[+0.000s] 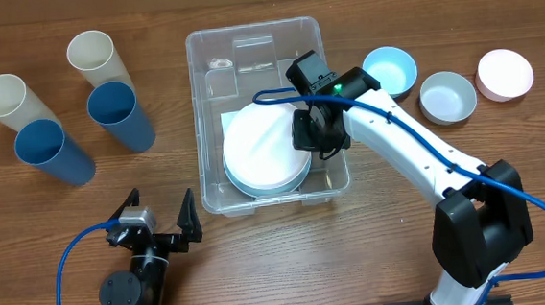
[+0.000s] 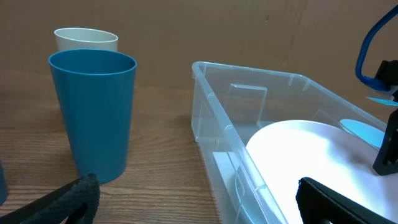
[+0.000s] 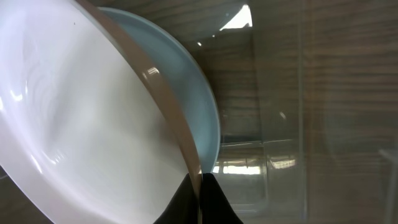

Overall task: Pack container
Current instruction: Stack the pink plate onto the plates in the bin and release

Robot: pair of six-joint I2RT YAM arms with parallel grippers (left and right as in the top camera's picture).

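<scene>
The clear container (image 1: 203,100) sits at the table's middle; it also shows in the left wrist view (image 2: 214,118). Inside it lies a stack of plates with a white plate (image 1: 263,151) on top. My right gripper (image 1: 311,130) reaches into the container at the plate's right edge. In the right wrist view its jaws (image 3: 200,190) are shut on the rim of the white plate (image 3: 81,124), with a light blue plate (image 3: 196,106) right behind it. My left gripper (image 1: 162,218) is open and empty near the front edge, left of the container.
Two cream cups (image 1: 93,57) and two blue cups (image 1: 116,111) stand at the left. A light blue bowl (image 1: 389,69), a white bowl (image 1: 447,96) and a pink bowl (image 1: 505,73) stand to the right of the container.
</scene>
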